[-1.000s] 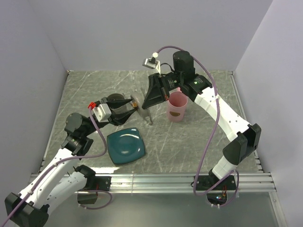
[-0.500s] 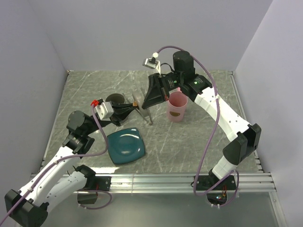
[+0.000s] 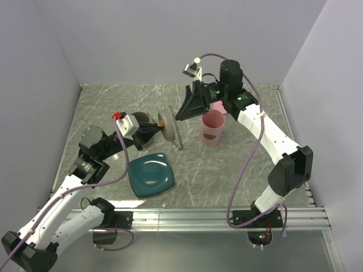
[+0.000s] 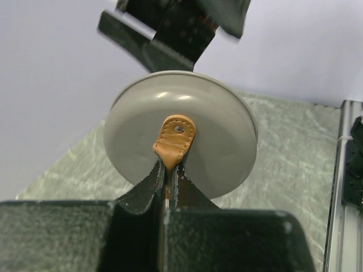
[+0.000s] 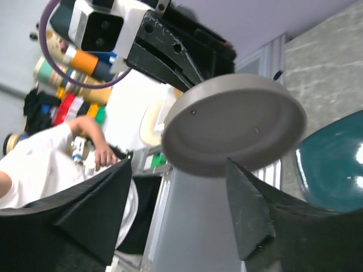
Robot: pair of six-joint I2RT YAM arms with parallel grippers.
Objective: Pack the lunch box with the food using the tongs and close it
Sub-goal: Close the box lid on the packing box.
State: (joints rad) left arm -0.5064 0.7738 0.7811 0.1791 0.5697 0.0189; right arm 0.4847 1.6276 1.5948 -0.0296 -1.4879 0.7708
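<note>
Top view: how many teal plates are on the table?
1. The teal plate lies on the table, nearer the bases than the left gripper, which holds the grey lid. The arms may hide others.

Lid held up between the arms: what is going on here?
The left pincer is shut on the tan tab of the grey lid, holding it on edge above the table. The right pincer is open close by, gripping nothing. The teal plate and a pink cup sit on the table.
</note>
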